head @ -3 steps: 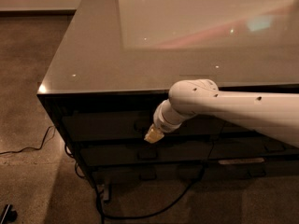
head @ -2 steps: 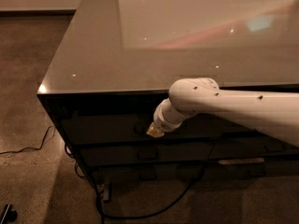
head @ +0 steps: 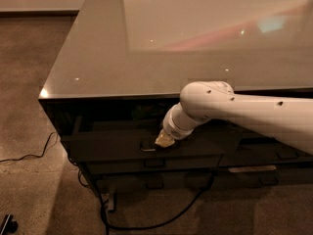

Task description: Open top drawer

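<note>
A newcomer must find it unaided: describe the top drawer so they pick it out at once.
Start at the glossy grey countertop. Directly under its front edge lies the top drawer, a wide dark panel with a small central handle and the gripper right by that handle. Unlike the drawers below, it is uppermost and juts slightly forward.

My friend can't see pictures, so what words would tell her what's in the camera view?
A white robot arm reaches in from the right of the picture, its gripper at the small handle of the top drawer, which is pulled out a little. The dark cabinet has a shiny grey top, and a black cable lies on the floor.
</note>
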`<state>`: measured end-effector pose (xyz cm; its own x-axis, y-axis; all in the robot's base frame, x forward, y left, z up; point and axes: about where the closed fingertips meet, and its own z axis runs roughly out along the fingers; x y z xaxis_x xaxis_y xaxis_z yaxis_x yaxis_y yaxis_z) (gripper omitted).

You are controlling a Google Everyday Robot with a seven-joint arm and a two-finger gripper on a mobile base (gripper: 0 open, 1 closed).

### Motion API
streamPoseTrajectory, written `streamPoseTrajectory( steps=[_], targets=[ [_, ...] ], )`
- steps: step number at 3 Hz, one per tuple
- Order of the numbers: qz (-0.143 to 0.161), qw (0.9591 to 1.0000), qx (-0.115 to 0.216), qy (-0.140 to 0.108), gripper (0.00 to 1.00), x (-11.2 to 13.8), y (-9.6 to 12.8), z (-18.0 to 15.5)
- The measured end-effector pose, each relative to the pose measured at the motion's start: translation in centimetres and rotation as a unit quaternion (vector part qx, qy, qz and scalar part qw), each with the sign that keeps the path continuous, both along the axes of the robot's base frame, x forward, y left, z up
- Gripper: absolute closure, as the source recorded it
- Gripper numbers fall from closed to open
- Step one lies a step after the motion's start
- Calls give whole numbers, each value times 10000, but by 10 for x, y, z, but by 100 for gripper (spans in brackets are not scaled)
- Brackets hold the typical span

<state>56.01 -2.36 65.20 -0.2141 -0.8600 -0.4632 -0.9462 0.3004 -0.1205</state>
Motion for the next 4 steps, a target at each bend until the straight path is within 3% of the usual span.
streamPoseTrajectory(
  steps=[3, 4],
  targets=[
    [-36, 9997, 217, -53, 100, -16, -12, 5],
    [-36, 9997, 217, -53, 81, -16, -12, 5]
  ],
)
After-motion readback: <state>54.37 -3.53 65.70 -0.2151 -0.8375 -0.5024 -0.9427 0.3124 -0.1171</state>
